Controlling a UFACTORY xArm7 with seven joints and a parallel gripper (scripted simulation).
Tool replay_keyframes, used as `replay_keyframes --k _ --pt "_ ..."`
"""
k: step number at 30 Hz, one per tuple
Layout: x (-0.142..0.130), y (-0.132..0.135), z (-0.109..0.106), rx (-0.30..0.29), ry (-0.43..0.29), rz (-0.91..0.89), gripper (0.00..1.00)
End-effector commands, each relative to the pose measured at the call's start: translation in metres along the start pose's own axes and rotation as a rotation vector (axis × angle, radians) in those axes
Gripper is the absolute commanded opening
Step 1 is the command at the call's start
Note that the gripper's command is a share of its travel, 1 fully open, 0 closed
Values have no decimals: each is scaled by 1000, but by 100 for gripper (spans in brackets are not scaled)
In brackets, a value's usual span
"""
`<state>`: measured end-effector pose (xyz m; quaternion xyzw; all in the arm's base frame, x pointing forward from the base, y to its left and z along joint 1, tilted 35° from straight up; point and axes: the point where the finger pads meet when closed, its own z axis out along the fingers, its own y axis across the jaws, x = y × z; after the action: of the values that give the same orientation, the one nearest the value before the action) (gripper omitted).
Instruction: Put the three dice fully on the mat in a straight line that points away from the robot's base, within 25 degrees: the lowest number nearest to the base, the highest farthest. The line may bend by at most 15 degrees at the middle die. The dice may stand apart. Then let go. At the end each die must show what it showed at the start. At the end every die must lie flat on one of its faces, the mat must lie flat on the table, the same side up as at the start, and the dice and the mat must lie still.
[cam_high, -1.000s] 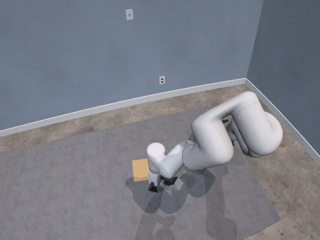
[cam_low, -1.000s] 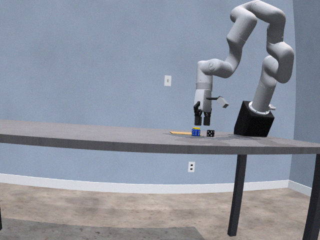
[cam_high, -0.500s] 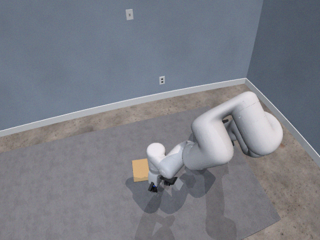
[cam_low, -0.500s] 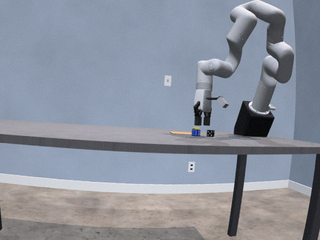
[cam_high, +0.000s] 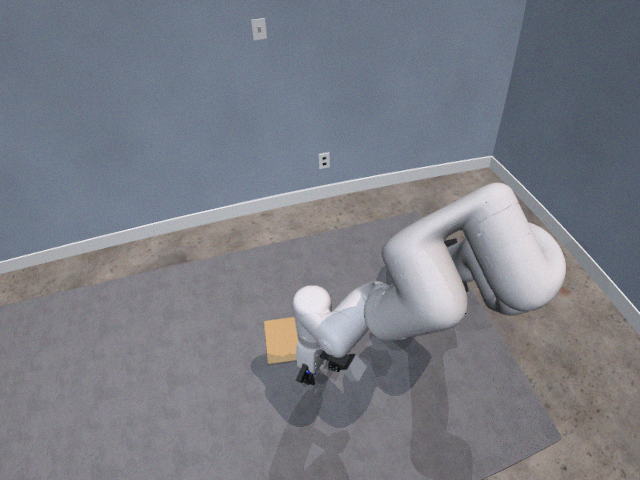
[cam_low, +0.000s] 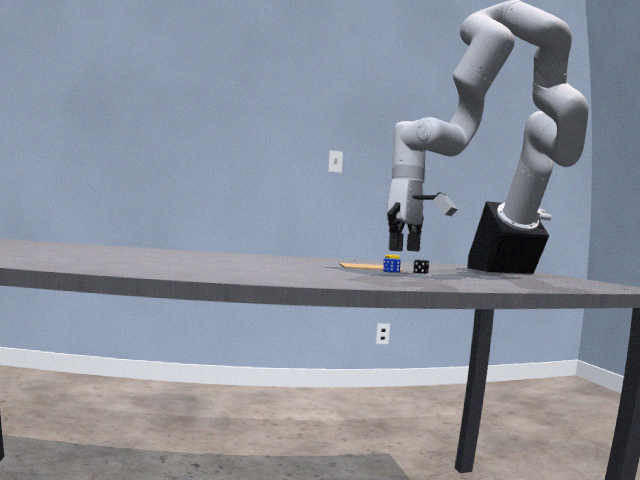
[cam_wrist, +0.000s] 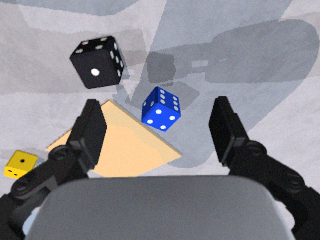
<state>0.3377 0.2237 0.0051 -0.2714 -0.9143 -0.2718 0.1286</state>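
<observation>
Right now the gripper (cam_wrist: 160, 132) hangs above the table (cam_low: 206, 281) with its fingers spread to their widest and nothing between them. In the wrist view the blue die (cam_wrist: 161, 108) sits between and just beyond the fingertips, off the tan mat (cam_wrist: 132, 150) but just beside its far corner. The black die (cam_wrist: 97, 61) lies farther off on bare table, showing a single pip on top; the yellow die (cam_wrist: 20, 164) lies at the left, also off the mat, with one dark pip on a side face. None of the three is on the mat yet.

The risks, as I judge them: the blue die stands turned relative to the fingers, so closing on its corners instead of flat faces could twist or tip it and change the face it shows. A finger coming down so near the mat's corner could catch the edge and lift or shift the mat. Its top number is hard to read, so the ordering could go wrong.
</observation>
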Motion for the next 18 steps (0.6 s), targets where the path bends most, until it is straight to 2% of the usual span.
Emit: replay_keyframes --k 1,10,18 --pt "-1 1 -1 -2 -3 1 100" --pt "2 -2 -1 -2 -3 1 100" --pt "29 -28 -1 -2 -3 1 100"
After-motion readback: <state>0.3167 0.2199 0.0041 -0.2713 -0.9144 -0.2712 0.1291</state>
